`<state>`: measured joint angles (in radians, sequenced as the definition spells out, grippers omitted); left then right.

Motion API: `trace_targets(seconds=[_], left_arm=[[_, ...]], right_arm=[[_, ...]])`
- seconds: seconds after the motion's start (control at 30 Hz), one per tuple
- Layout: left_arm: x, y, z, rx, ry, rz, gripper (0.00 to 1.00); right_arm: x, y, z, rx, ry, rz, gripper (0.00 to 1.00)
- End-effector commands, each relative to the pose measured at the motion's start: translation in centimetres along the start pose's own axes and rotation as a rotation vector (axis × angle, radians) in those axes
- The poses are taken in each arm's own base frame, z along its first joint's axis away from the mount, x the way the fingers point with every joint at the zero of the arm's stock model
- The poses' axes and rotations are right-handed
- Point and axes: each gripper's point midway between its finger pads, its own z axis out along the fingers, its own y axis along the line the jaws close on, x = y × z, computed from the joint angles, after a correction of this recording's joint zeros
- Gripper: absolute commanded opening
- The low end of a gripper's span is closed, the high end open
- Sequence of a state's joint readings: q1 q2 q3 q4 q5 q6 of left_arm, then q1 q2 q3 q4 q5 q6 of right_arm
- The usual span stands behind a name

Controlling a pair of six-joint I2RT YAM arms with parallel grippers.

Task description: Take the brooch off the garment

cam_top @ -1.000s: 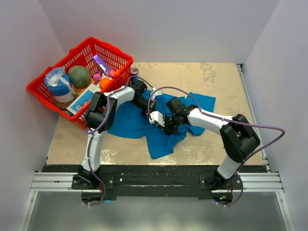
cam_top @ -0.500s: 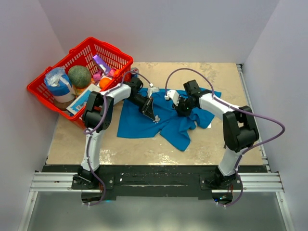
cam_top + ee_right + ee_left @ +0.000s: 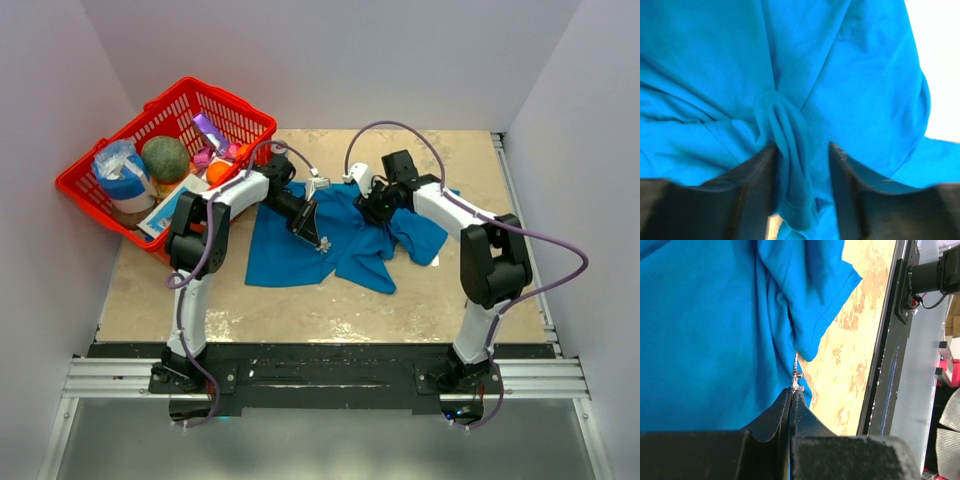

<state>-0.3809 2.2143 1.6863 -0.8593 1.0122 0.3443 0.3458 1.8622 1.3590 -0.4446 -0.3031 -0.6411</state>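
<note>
While the left gripper (image 3: 791, 390) keeps its jaws pressed together on the brooch (image 3: 798, 374), the piece stands edge-on straight off the fingertips. Its long axis is in line with the jaws, running toward 12 o'clock in the wrist view. Its far end meets a folded hem of the blue T-shirt (image 3: 715, 330); whether the pin is clear of the cloth cannot be told. Bare tabletop (image 3: 850, 340) lies at 3 o'clock of it. From above, the brooch sits at the 5 o'clock tip of that gripper, over the shirt's middle, so the left arm is nearer and already has it. The right gripper (image 3: 801, 146), at 2 o'clock from the brooch, stands spread about a raised ridge of cloth, with a gap at one finger. Judgement: any pull-away should run back along the jaw line. A second ago the grippers were close together; now they are well apart, the right jaws have spread, and the shirt lies flatter
</note>
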Motion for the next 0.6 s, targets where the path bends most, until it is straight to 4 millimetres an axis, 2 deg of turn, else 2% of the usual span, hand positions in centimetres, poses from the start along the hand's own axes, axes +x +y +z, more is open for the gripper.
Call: trace_targets(seconds=[0.0, 0.07, 0.1, 0.17, 0.2, 0.27, 0.3, 0.37, 0.47, 0.53, 0.57], left_arm=[[-0.4, -1.5, -1.3, -0.005, -0.013, 0.068, 0.0], [-0.4, -1.3, -1.2, -0.007, -0.01, 0.067, 0.0], [-0.5, -1.3, -1.3, -0.008, -0.009, 0.069, 0.0], [-0.6, -1.4, -1.4, -0.012, -0.006, 0.074, 0.0], [-0.5, -1.4, -1.5, -0.019, -0.003, 0.077, 0.0], [-0.6, -1.5, -1.8, -0.03, -0.002, 0.086, 0.0], [-0.7, -1.5, -1.9, -0.037, -0.002, 0.09, 0.0], [-0.8, -2.0, -2.2, -0.043, -0.004, 0.098, 0.0], [-0.4, -2.8, -2.6, -0.024, 0.012, 0.128, 0.0], [0.2, -3.4, -2.8, -0.005, 0.033, 0.129, 0.0], [0.4, -3.3, -2.9, 0.0, 0.04, 0.15, 0.0]], right_arm=[[-6.1, -2.5, -5.3, 0.116, -0.159, 0.007, 0.54], [-7.1, -2.4, -6.5, 0.111, -0.177, 0.037, 0.58], [-8.7, -2.9, -7.6, 0.119, -0.205, 0.053, 0.6], [-8.7, -2.4, -7.3, 0.062, -0.183, 0.146, 0.62], [-9.7, -1.6, -7.2, 0.011, -0.216, 0.168, 0.63], [-10.2, -1.0, -6.4, -0.034, -0.262, 0.221, 0.62], [-9.6, 0.1, -5.5, -0.074, -0.259, 0.299, 0.62], [-10.2, 1.3, -5.2, -0.128, -0.297, 0.336, 0.59], [-11.9, 2.8, -6.0, -0.221, -0.34, 0.303, 0.56], [-13.3, 2.9, -7.3, -0.257, -0.379, 0.213, 0.54], [-13.4, 4.2, -7.9, -0.329, -0.384, 0.182, 0.54]])
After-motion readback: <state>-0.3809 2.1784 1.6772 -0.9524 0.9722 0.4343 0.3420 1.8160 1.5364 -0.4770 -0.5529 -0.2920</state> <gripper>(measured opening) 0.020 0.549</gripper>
